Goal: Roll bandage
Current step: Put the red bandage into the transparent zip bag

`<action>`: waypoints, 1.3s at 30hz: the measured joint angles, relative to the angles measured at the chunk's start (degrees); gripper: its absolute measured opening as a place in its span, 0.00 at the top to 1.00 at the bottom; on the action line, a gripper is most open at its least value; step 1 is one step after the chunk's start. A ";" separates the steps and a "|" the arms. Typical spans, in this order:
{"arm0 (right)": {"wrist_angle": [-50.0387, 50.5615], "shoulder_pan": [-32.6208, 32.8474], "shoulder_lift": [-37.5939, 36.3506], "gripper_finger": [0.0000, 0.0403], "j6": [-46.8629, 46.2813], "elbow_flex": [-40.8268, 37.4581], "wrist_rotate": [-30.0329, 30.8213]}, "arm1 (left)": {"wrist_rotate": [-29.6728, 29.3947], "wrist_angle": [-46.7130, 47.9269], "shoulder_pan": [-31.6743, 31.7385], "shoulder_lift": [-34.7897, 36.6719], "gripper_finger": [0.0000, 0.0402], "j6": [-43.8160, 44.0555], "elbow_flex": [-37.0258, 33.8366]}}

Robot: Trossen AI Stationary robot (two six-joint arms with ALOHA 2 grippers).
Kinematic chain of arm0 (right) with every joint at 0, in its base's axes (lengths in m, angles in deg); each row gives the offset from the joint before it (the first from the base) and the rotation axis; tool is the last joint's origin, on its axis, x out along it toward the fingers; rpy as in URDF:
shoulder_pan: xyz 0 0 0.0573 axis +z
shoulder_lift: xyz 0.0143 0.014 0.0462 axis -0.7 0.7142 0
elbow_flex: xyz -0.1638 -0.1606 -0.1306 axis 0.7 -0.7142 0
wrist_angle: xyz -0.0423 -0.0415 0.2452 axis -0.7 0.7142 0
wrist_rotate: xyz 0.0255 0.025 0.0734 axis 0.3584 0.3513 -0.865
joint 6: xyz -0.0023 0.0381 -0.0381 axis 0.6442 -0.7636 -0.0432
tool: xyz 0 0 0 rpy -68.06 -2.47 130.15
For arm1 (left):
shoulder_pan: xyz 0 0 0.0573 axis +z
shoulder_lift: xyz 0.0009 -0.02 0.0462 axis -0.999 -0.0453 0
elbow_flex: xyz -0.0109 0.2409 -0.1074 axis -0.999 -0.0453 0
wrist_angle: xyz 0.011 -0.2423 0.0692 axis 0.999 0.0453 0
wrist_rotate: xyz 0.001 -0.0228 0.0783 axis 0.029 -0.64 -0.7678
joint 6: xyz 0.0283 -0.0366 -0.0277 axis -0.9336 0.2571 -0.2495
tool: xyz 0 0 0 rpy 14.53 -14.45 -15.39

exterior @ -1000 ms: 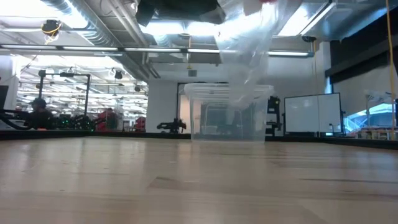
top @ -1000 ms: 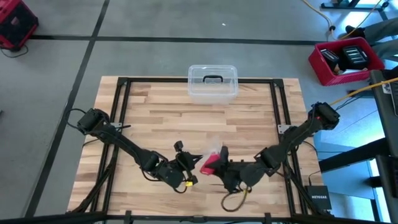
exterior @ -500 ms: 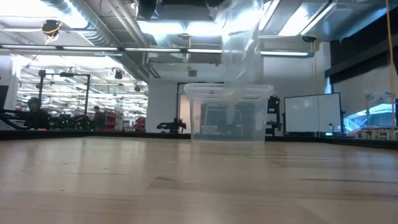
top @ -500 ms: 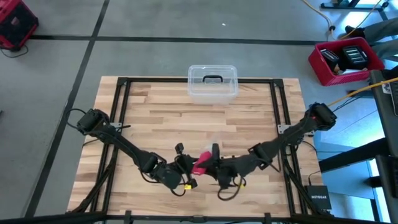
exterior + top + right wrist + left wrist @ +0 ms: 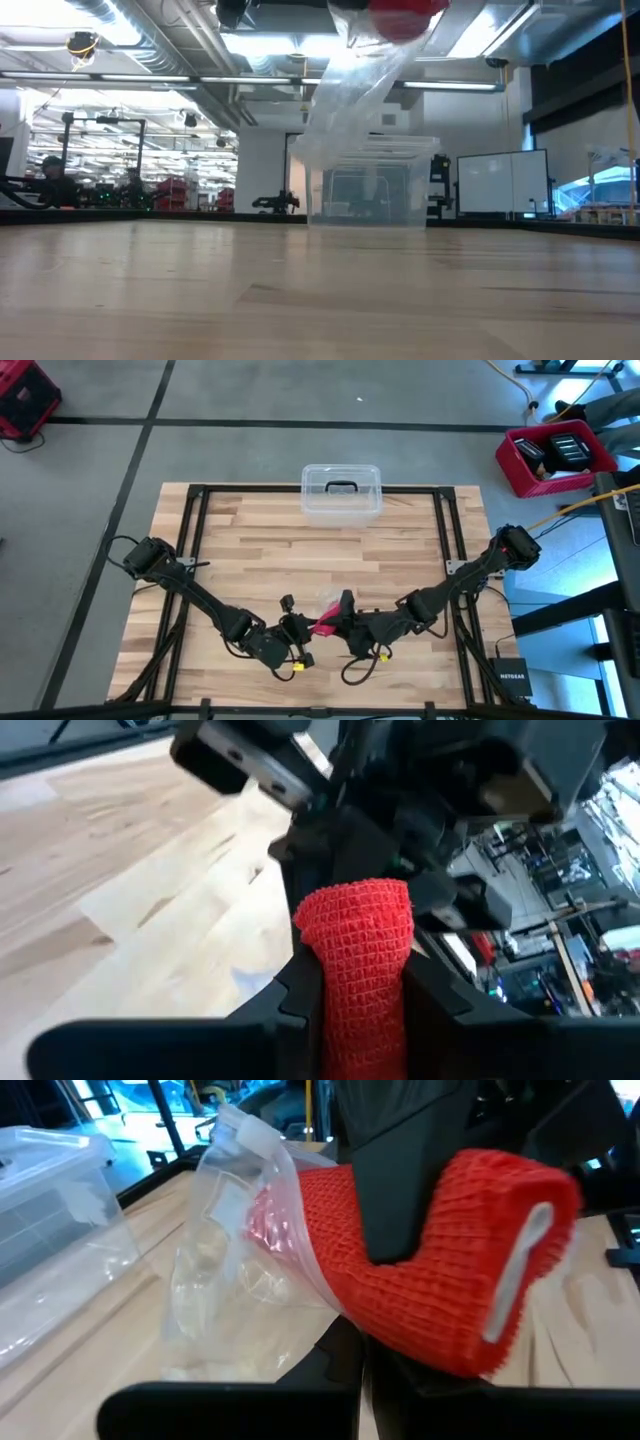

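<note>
The bandage (image 5: 324, 626) is a short red roll held above the near middle of the table, also visible as the roll (image 5: 440, 1270) in the left wrist view. My right gripper (image 5: 357, 1005) holds it, part open. A crinkled clear plastic wrapper (image 5: 230, 1250) still covers one end of the roll and hangs below it as a loose wrapper (image 5: 350, 95), clear of the tabletop. My left gripper (image 5: 304, 630) meets the roll from the left, shut at the wrapper's edge. My left gripper is shut on the wrapper's edge (image 5: 330, 1302), just under the roll. It comes nearly level from the table's left. Its own fingers hide the place of contact. The film runs taut from there up over the roll's end. My right gripper pinches the roll's middle (image 5: 352, 970) between its two fingers, one finger (image 5: 296, 995) on each side. It comes from the table's right, slanting a little downward. The roll is lifted clear and points away from the gripper toward the left gripper.
A clear plastic box (image 5: 342, 492) with a dark handle stands at the table's far edge, in the middle. Bare wood lies between it and the grippers. A black frame (image 5: 196, 510) runs along the table's sides.
My right gripper has carried the roll toward the table's left and a little down, closer to my left gripper. The roll has dropped into the top of the low view. The hanging wrapper has swung with it.
</note>
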 joint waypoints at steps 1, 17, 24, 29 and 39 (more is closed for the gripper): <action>0.17 -0.22 -0.02 0.78 -0.57 -0.51 0.18 | -0.02 0.14 0.00 -0.02 1.00 -0.02 0.00; 1.09 -3.06 0.12 0.78 -22.25 -5.75 3.26 | -1.77 7.87 2.03 -0.11 1.00 13.96 -0.07; 0.77 -3.52 2.45 0.78 -27.26 -7.02 3.47 | -0.40 10.79 4.74 -0.85 1.00 19.59 -0.04; 0.72 -3.59 4.87 0.78 -29.06 -7.07 3.66 | 0.00 16.22 5.93 -0.87 1.00 24.39 0.02; 2.00 -4.18 8.04 0.78 -28.47 -7.31 1.08 | 3.31 17.69 8.15 -0.74 1.00 24.77 0.44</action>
